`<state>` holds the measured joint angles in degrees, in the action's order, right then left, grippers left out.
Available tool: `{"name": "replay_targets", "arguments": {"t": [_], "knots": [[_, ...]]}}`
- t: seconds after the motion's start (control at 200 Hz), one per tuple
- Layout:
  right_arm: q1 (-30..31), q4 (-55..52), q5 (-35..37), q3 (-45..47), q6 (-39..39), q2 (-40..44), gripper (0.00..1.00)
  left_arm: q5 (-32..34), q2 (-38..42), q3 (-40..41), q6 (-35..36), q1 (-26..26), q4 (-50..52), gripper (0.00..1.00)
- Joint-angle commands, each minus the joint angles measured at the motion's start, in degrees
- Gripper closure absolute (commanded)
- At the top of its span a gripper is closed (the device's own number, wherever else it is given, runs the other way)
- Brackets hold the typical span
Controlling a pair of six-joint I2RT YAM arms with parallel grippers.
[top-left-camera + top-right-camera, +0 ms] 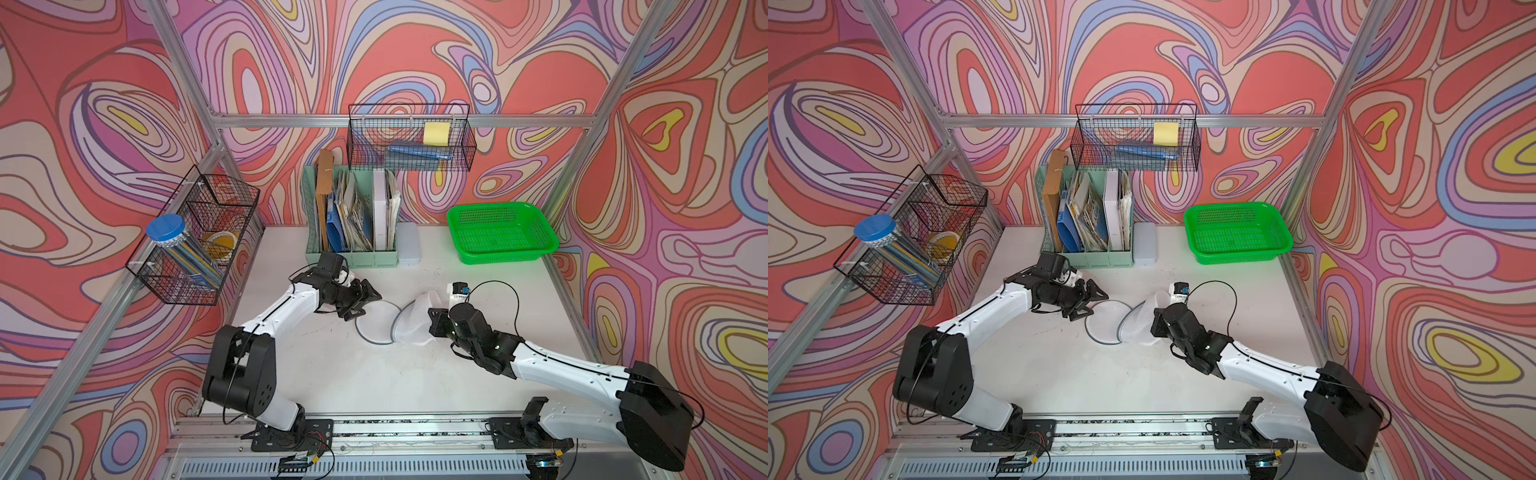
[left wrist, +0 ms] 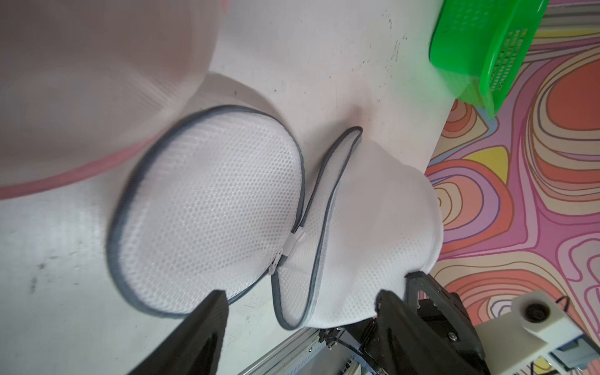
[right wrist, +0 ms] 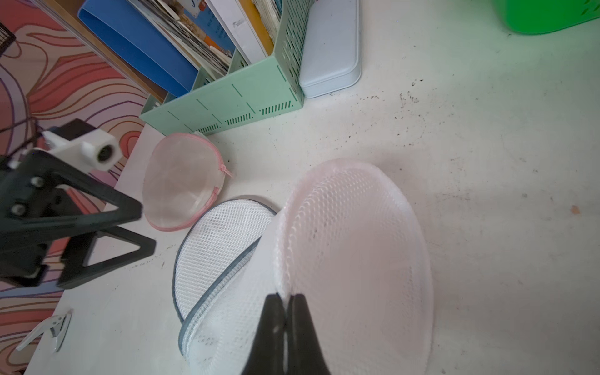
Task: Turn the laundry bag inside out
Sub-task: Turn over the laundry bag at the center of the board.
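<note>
Right gripper [image 3: 285, 298] clamps laundry bag [image 3: 354, 246], seen in wrist and top views; left gripper [image 2: 302, 293] spread.

The pink-edged pouch [image 2: 81, 97] is a blur, cut off by the picture's edge. The green basket [image 3: 548, 16] is cropped too, as is the right gripper [image 3: 285, 303].

White honeycomb mesh with grey zip edging on bag [image 2: 211, 201]. Translucent, pink-edged second bag [image 3: 178, 181]. Bright green, perforated basket [image 1: 507, 253]. Mint rack [image 3: 227, 104], pale blue case [image 3: 328, 48]. Yellow note [image 1: 435, 133], blue lid [image 1: 165, 227]. Black right tool [image 3: 286, 296]. White worktop [image 1: 374, 374], dark-specked. Walls [image 1: 83, 124] in dark-outlined red, lilac, blue, yellow swirls.
</note>
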<state>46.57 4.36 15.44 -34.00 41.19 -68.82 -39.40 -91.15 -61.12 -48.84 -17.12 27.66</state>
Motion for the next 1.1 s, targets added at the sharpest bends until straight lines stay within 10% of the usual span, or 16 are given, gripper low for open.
{"name": "replay_targets", "arguments": {"t": [0.0,0.566,0.771,0.931,1.096], "knots": [[0.1,1.2,-1.2,-0.3,-1.1,1.8,1.00,-4.9,-3.9,-2.1,-2.2,-2.4,-4.8,0.24],[0.1,-2.0,-2.8,-2.3,-3.3,3.1,1.00,-6.9,-15.9,-4.5,-7.9,-7.5,-15.2,0.38],[0.1,-3.3,-3.9,-2.0,-4.0,3.9,1.00,-4.6,-19.8,-9.3,-7.0,-7.4,-14.7,0.58],[0.1,-4.1,-4.5,-1.7,-4.3,4.2,1.00,-4.0,-20.6,-12.1,-6.1,-7.5,-13.0,1.00],[0.1,-4.5,-4.5,-1.7,-4.5,3.2,1.00,-2.4,-18.6,-13.8,-3.6,-7.4,-8.1,1.00]]}}
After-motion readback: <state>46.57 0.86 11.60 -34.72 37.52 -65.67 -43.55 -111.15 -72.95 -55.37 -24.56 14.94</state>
